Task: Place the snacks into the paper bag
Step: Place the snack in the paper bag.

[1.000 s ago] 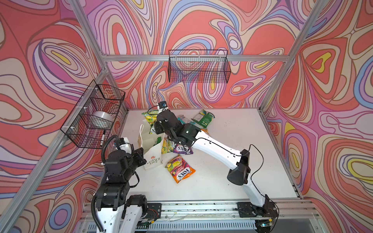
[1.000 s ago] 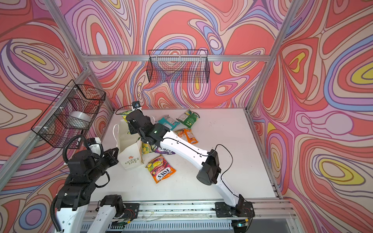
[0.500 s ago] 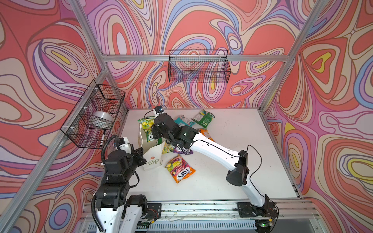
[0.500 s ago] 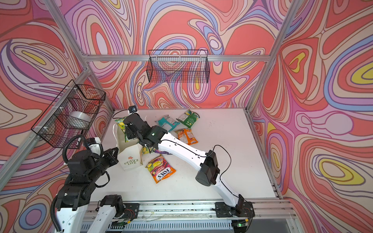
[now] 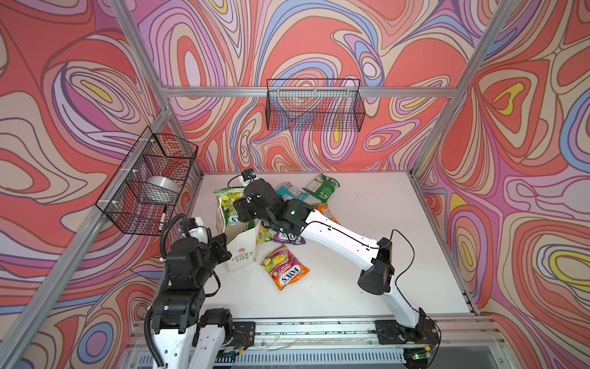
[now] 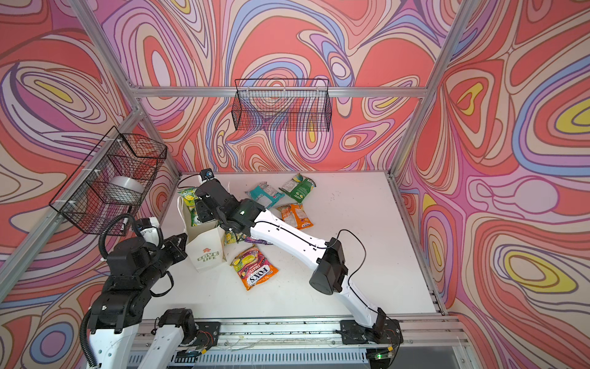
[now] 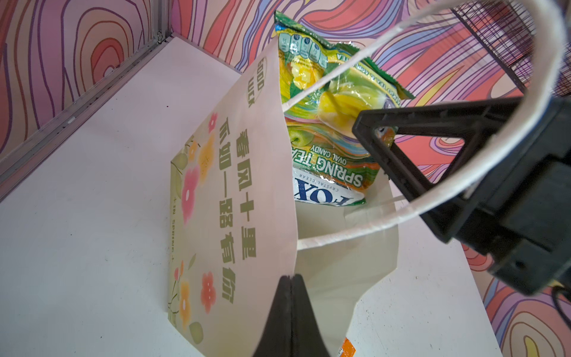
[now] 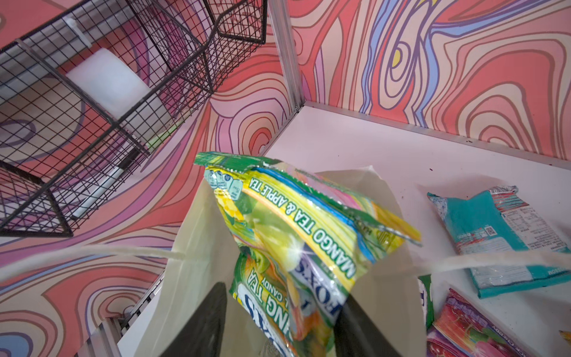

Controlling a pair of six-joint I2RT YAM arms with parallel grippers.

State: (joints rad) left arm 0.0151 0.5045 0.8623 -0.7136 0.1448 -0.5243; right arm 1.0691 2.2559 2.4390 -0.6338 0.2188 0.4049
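The white paper bag (image 5: 241, 252) (image 6: 207, 254) stands at the table's left with its mouth open. My left gripper (image 7: 292, 278) (image 5: 225, 247) is shut on the bag's near rim. Over the mouth, my right gripper (image 8: 278, 324) (image 5: 244, 211) is open. A yellow-green FOX'S packet (image 8: 296, 228) (image 7: 327, 102) (image 5: 228, 204) hangs loose between its fingers, its lower half inside the bag. On the table lie a teal packet (image 5: 289, 191), a green one (image 5: 322, 187), an orange one (image 5: 329, 214), a purple one (image 5: 289, 238) and a FOX'S fruits packet (image 5: 285, 268).
A black wire basket (image 5: 150, 179) holding a tape roll and a pen hangs on the left wall, close above the bag. Another wire basket (image 5: 314, 105) hangs on the back wall. The bag's cord handle (image 7: 463, 173) loops clear of my right gripper's fingers.
My right gripper carried the yellow-green packet left over the bag's mouth and opened. The packet has slipped down into the bag. The left gripper kept its hold.
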